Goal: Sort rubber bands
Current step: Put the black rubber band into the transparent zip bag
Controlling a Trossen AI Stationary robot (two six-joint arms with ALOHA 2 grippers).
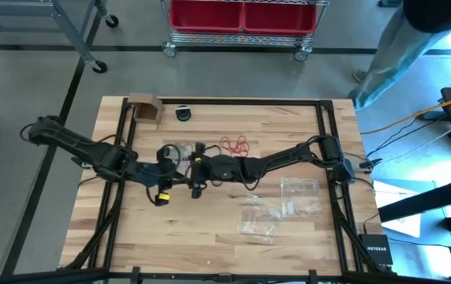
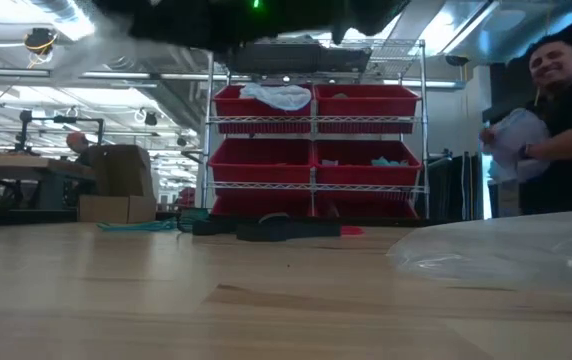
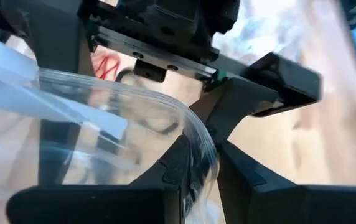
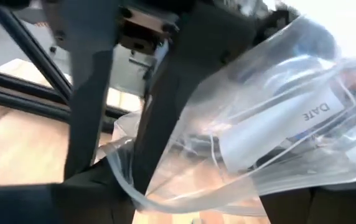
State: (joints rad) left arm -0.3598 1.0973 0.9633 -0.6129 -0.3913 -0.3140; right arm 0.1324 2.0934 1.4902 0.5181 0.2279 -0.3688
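Note:
A clear zip bag point(image 1: 177, 147) hangs above the middle of the table between my two grippers. It has a white label point(image 4: 277, 127), and a black cable behind it shows through its wall. My left gripper point(image 3: 200, 177) is shut on the bag. My right gripper point(image 1: 188, 162) faces it from the table's right, open, with the bag point(image 4: 246, 143) between its spread fingers. Red rubber bands point(image 1: 235, 145) lie on the table just beyond. A dark clump point(image 1: 183, 113) lies near the far edge, and teal bands point(image 2: 136, 226) show in the low view. My left gripper pinches the bag's curved rim point(image 3: 198, 146) between its two fingers. They slant down at it from the table's left. The bag is lifted clear of the table and bulges toward my right gripper. My right gripper has the bag between its open fingers; I cannot tell whether they touch it.
Several more clear bags point(image 1: 288, 201) lie on the right half of the table, one large in the low view point(image 2: 526, 250). A small cardboard box point(image 1: 145, 107) stands at the far left. A person point(image 2: 566, 120) stands beyond the table's far right corner.

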